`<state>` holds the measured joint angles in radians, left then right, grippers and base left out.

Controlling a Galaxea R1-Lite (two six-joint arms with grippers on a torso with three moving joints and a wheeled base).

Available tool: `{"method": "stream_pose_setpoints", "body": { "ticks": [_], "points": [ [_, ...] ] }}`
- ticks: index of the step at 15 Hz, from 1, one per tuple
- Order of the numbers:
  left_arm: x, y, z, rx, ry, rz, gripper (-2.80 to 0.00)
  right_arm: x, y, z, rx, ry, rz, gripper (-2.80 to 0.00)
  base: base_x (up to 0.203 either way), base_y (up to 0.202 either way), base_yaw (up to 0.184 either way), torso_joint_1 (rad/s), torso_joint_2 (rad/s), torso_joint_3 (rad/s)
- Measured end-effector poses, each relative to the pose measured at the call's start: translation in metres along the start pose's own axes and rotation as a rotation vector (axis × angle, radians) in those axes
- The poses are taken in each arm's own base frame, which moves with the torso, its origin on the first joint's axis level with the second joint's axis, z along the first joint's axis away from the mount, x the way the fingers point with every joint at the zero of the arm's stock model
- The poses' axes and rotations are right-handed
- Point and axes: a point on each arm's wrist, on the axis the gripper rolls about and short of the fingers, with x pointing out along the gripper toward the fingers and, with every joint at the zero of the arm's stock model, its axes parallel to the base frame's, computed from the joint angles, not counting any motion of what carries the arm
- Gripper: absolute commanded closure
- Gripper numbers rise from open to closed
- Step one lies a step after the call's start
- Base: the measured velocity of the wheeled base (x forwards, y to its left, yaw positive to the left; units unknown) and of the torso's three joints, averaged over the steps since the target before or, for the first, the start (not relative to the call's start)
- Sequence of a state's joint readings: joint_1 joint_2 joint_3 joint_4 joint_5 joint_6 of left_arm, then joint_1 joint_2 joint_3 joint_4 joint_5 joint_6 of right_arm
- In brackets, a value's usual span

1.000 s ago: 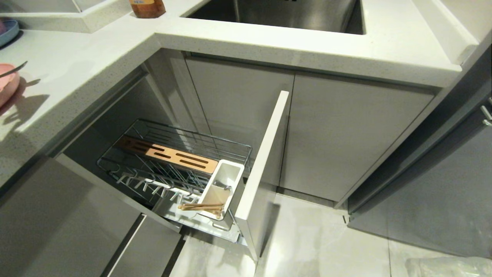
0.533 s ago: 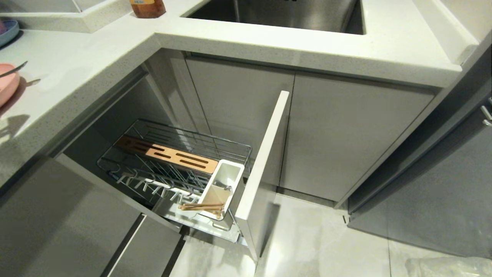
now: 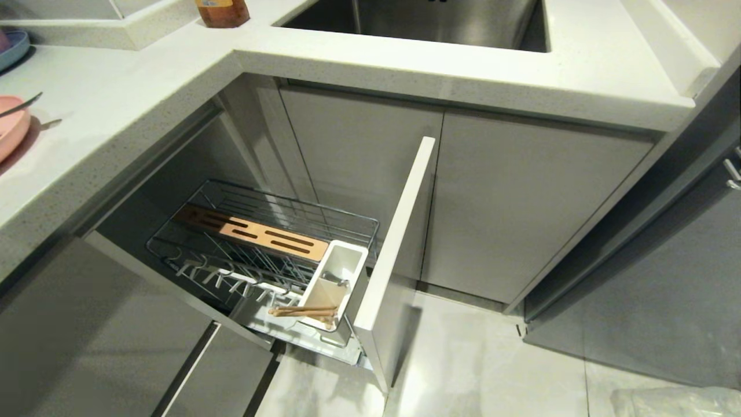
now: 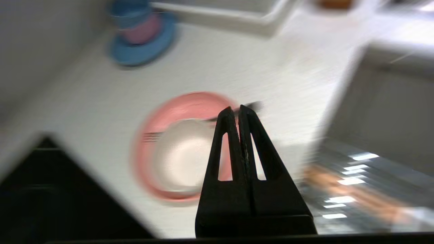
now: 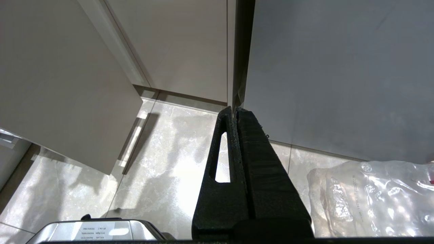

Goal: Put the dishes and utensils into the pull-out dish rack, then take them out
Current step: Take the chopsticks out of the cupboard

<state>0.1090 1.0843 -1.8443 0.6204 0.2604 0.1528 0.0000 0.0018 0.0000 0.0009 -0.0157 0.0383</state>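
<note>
My left claw (image 4: 236,109) is pressed shut and empty above the counter, over the pink plate (image 4: 152,142) holding the white bowl (image 4: 184,156). Chopsticks (image 3: 304,311) sit in the rack's (image 3: 260,243) utensil box (image 3: 338,272). My right claw (image 5: 234,110), closed, hangs near the floor.

Three cameras, one kitchen corner

The head camera is looking steeply down from above the white speckled counter (image 3: 145,98) onto the pulled-out chrome wire dish rack (image 3: 260,243) and the pale tiled floor (image 3: 474,359). The left wrist camera is peering past its closed black left hand (image 4: 239,110) from above the counter, fairly near the flat round pink plate (image 4: 149,149); it is sharing that plate (image 3: 11,124), the counter and the rack with the head view. The right wrist camera is hanging low, facing grey cabinet doors (image 5: 190,44) and floor beyond its closed black right hand (image 5: 235,110).
</note>
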Motion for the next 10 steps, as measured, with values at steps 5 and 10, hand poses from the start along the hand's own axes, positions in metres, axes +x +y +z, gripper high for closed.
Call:
{"method": "stream_pose_setpoints", "body": {
  "ticks": [5,10],
  "points": [
    [-0.006,-0.007,0.000,-0.518,0.028,-0.293,0.00,0.000,0.000,0.000,0.000,0.000,0.000,0.00,0.000,0.000,0.000,0.000,0.00,0.000],
    [0.045,-0.058,-0.044,-0.528,0.384,-0.540,0.00,0.000,0.000,0.000,0.000,0.000,0.000,0.00,0.000,0.000,0.000,0.000,0.00,0.000]
  ]
}}
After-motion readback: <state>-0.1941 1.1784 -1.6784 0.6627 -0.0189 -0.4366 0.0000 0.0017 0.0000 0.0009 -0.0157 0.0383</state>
